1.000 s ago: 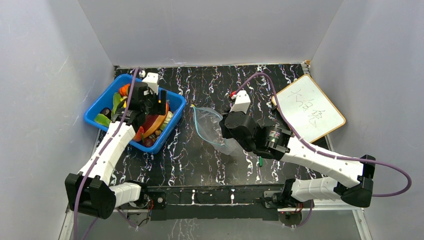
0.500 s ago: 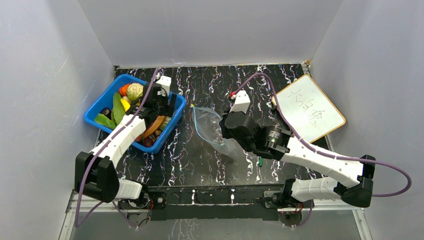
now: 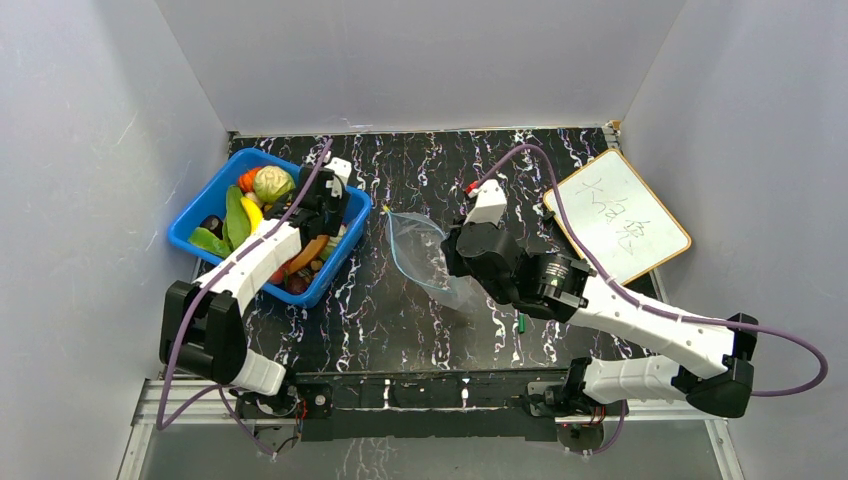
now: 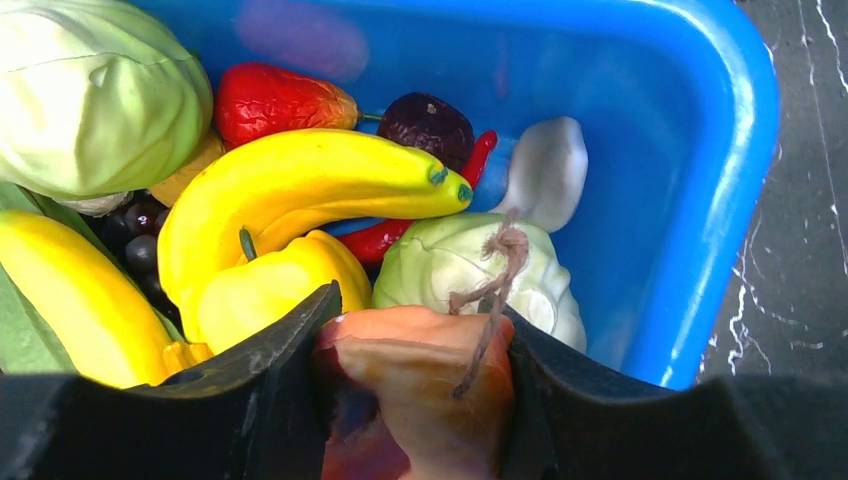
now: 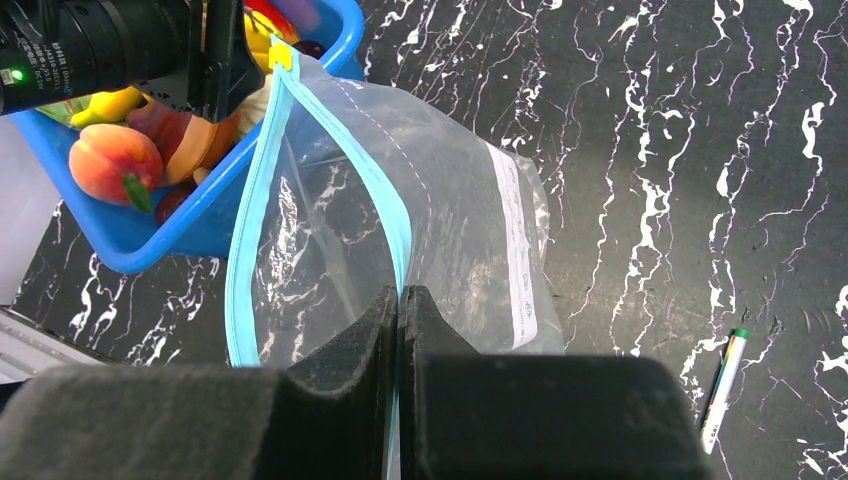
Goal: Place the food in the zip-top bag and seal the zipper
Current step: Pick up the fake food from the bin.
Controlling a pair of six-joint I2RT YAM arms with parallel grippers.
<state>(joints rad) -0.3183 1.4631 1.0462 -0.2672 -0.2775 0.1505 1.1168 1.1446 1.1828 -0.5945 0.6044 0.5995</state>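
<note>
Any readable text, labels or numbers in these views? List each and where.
Nothing reads cleanly.
Whiteboard: handwritten dark characters, too small to read.
Black housing, top left of the right wrist view: white print, too blurred.
White label patch on the zip-top bag: nothing legible.

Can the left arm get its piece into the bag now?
Probably yes: the right gripper pinches one zipper lip, so the zip-top bag gapes beside the blue bin where the left gripper holds the peach piece.

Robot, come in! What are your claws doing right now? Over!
Left claw shut on a peach-coloured toy, over the blue bin. Right claw pinching the bag by its blue edge, mouth open. Only the bin wall in between.
</note>
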